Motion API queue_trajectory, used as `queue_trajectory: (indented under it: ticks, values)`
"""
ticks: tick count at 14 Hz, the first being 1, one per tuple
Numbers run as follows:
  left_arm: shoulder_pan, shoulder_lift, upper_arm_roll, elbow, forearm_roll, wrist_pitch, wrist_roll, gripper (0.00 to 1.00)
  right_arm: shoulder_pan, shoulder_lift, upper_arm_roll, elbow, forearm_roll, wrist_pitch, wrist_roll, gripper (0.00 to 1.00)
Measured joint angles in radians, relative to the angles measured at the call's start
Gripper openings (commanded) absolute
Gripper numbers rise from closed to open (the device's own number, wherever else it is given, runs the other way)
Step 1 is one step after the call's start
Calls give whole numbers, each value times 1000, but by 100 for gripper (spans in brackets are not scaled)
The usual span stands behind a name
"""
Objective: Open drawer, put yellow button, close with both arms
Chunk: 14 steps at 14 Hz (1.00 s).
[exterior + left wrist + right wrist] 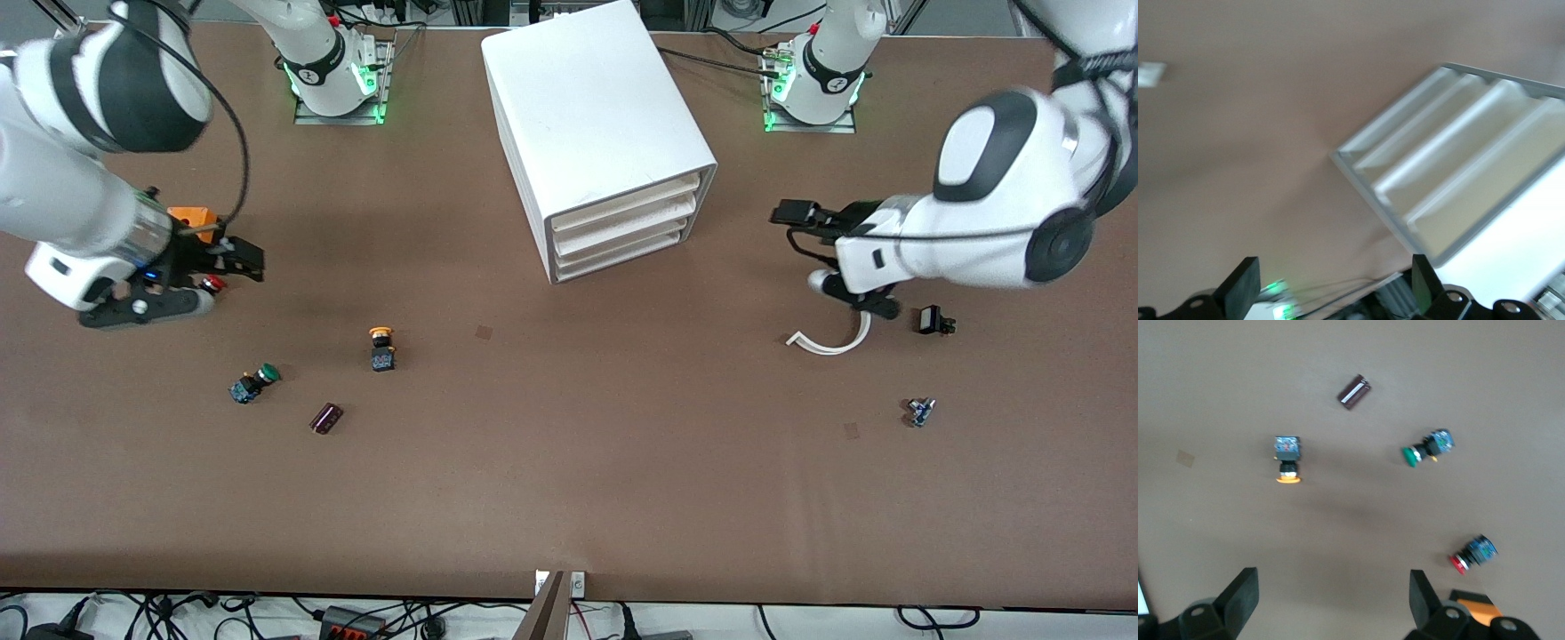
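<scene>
Two arms hang over a brown worktop in the front view. The white drawer cabinet stands between their bases, its top drawer pushed in flush. The yellow button lies on its side toward the right arm's end, nearer the camera than the cabinet. Close by lie a green-capped switch, a dark capacitor-like part and a red-capped switch, the last just under the right claw. The left claw hovers beside the cabinet's front; a curved white strip, a small black part and a tiny blue part lie nearby.

Left wrist view: the left claw's fingers stand spread wide, holding nothing, facing the drawer fronts.

Right wrist view: the right claw's fingers are spread, empty, over the red-capped switch, the yellow button, the green switch and the dark part.
</scene>
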<state>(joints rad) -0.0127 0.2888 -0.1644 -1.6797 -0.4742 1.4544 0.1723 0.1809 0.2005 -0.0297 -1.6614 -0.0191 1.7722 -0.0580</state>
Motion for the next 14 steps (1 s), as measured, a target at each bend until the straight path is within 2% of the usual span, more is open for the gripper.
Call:
queue_trajectory:
  ticks: [4, 6, 8, 11, 12, 13, 14]
  values:
    - [6, 68, 0, -126, -294, 89, 236, 100, 73, 84, 1, -3, 9, 119, 5, 100]
    - [1, 69, -1, -229, -432, 141, 402, 100, 90, 138, 1, -4, 62, 172, 6, 100]
    - [-1, 69, -1, -312, -511, 175, 537, 86, 104, 194, 1, -3, 92, 223, 6, 100]
    - [-1, 69, -17, -382, -585, 182, 641, 82, 114, 269, 1, -3, 98, 262, 6, 100]
    - [-2, 69, -34, -412, -633, 184, 674, 78, 114, 307, 1, -2, 98, 291, 6, 100]
    - [-2, 69, -42, -430, -668, 185, 703, 72, 114, 327, 1, -2, 98, 307, 6, 100]
    - [-3, 69, -49, -450, -694, 187, 733, 60, 114, 348, 1, -3, 98, 323, 6, 100]
